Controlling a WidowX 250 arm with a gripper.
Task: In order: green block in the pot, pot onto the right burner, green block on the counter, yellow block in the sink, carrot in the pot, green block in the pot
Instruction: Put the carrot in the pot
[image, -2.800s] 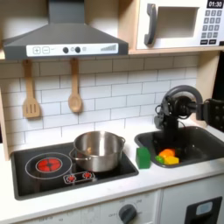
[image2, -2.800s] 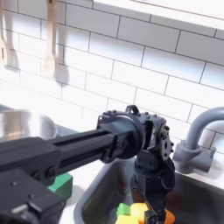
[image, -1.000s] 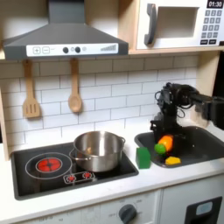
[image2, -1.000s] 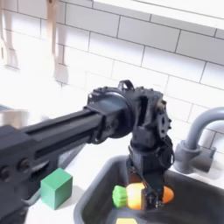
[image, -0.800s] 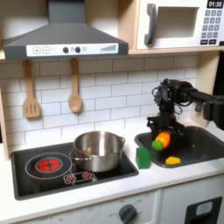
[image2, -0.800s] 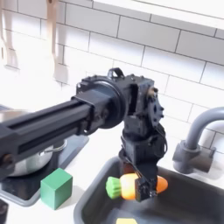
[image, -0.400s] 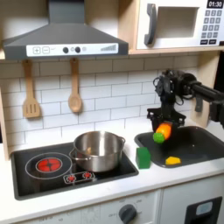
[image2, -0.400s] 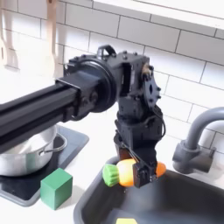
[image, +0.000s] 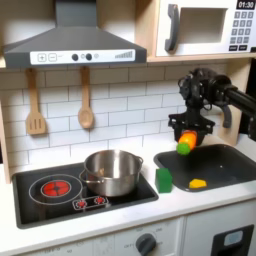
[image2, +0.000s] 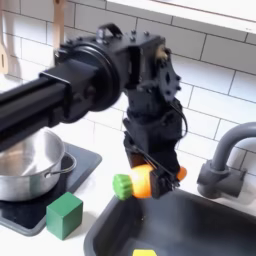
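The fingers (image2: 152, 181) are closed on the carrot (image2: 140, 183), clamping its orange body so that it hangs crosswise, green end toward the second exterior view's left. A mid-body grip of this kind leaves both ends free and, as a judgement, should let the carrot drop cleanly once the fingers part. In the first exterior view the gripper (image: 187, 135) carries the carrot (image: 186, 144) in the air above the left side of the sink (image: 225, 166), clear of its rim; the height appears chosen to pass over the sink wall and the pot wall alike.

The yellow block (image: 196, 183) lies on the sink floor, which fits the step of placing it there being done. The green block (image: 164, 179) stands upright on the tabletop (image: 180, 205) between the stovetop (image: 60, 200) and the sink, just beside the stovetop's edge; in the second exterior view the green block (image2: 64, 214) sits in front of the pot (image2: 30, 165).

The pot (image: 112, 171) rests on the stovetop's right side in the first exterior view, open and with nothing visible inside it, well apart from the carrot. The step in hand is judged to be carrying the carrot to the pot; the green block remains to follow.
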